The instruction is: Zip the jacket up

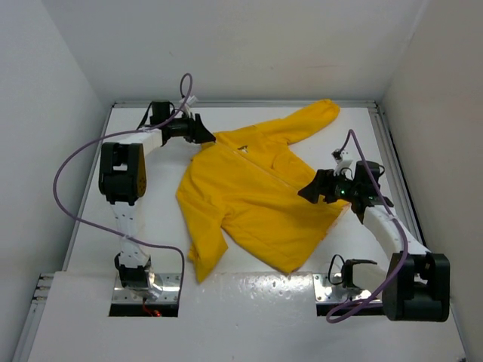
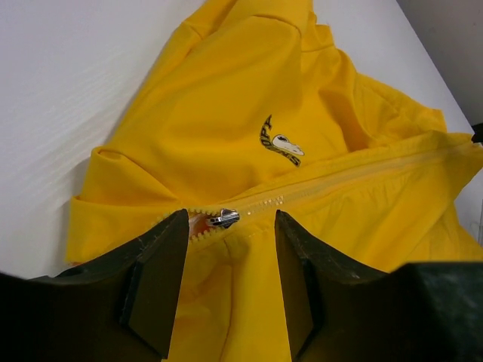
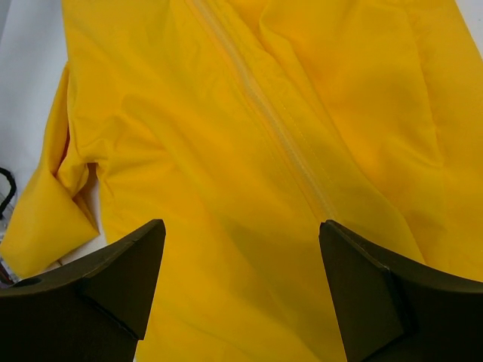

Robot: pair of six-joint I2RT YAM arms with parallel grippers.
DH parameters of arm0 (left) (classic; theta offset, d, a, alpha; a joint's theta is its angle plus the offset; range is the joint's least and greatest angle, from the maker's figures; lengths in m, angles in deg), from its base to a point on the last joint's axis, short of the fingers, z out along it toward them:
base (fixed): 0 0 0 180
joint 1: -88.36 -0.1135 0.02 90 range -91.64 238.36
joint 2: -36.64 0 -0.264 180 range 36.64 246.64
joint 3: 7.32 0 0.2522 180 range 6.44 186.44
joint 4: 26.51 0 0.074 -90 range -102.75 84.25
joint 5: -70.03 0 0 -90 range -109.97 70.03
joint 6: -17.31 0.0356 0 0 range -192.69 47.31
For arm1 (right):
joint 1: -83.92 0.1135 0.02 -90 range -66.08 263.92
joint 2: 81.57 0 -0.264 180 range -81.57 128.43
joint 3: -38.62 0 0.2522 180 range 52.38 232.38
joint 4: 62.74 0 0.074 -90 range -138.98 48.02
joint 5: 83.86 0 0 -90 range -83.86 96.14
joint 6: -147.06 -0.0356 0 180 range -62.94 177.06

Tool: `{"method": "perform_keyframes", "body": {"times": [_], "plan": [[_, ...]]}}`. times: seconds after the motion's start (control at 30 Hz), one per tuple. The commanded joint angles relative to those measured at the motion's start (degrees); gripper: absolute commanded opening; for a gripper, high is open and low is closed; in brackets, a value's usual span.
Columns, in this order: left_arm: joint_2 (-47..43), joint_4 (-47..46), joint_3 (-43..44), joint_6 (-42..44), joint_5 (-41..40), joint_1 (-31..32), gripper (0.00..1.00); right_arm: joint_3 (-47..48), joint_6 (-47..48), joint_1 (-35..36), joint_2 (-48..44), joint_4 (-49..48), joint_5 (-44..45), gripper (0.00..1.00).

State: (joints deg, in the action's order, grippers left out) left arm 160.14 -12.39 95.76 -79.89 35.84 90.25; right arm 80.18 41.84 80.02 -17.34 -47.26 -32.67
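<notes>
Lying zipped on your desk [image 1: 158,204]: the jacket [image 1: 249,204]
Left end effector [image 1: 210,136] part open astride the pull [image 2: 224,219], right end effector [image 1: 304,191] wide open over the zip [image 3: 279,128], both empty

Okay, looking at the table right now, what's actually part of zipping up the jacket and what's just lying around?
Part of the job:
- yellow jacket
- zipper pull, near the collar
- left gripper, open around the pull
- right gripper, open over the lower zip

Just there:
- purple cables
- white table
</notes>
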Motion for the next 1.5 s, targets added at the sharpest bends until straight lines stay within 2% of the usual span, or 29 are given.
{"method": "perform_keyframes", "body": {"times": [0.0,0.27,0.53,0.7,0.9,1.0,1.07,1.1,1.13,1.17,1.23,1.27,1.33,1.47], "plan": [[3.23,-1.77,3.93,-2.46,2.19,1.10,0.55,3.15,2.13,0.47,0.29,-3.39,0.84,0.83],[2.36,-2.29,-0.37,-1.68,3.08,1.10,0.54,3.59,3.27,0.74,1.34,-3.30,0.84,0.83],[4.03,-2.82,0.68,-5.10,1.14,1.10,0.56,4.46,3.97,1.53,1.69,-1.89,0.49,0.83],[-0.98,-2.82,-8.35,-2.20,0.53,0.57,0.56,4.03,4.59,1.35,1.16,-2.15,0.22,0.83],[-0.37,-4.57,-8.90,-4.14,1.67,1.09,0.55,3.06,3.80,1.79,1.25,-3.21,-0.13,0.83],[1.55,-8.87,-7.32,-6.85,1.14,1.62,0.55,3.50,4.15,1.70,1.25,-2.60,-0.39,0.83],[3.40,-15.86,-6.09,-13.51,4.55,1.63,0.55,3.15,3.98,1.97,1.25,-2.77,-0.74,0.83],[4.37,-19.22,-5.04,-17.19,5.70,1.63,0.53,3.15,4.06,1.97,1.16,-2.86,-0.92,0.83],[6.38,-22.74,-5.03,-24.89,6.84,1.63,0.49,3.15,4.24,2.14,1.25,-2.95,-0.92,0.83],[7.10,-30.43,-4.51,-28.79,9.12,1.63,0.48,3.15,4.24,2.32,1.25,-2.95,-1.27,0.83],[7.63,-36.11,-4.50,-36.52,10.54,2.15,0.43,3.32,4.94,2.58,1.08,-2.60,-1.53,0.83],[7.63,-38.83,-4.50,-37.79,11.24,2.15,0.38,3.41,5.64,2.84,1.08,-2.59,-1.71,0.83],[7.63,-38.86,-5.11,-38.33,11.77,2.15,0.36,3.50,6.08,3.11,1.43,-2.68,-1.89,0.83],[5.27,-39.90,-6.61,-38.33,12.30,2.68,0.24,3.32,6.26,3.46,1.60,-3.74,-1.97,0.83]]}}
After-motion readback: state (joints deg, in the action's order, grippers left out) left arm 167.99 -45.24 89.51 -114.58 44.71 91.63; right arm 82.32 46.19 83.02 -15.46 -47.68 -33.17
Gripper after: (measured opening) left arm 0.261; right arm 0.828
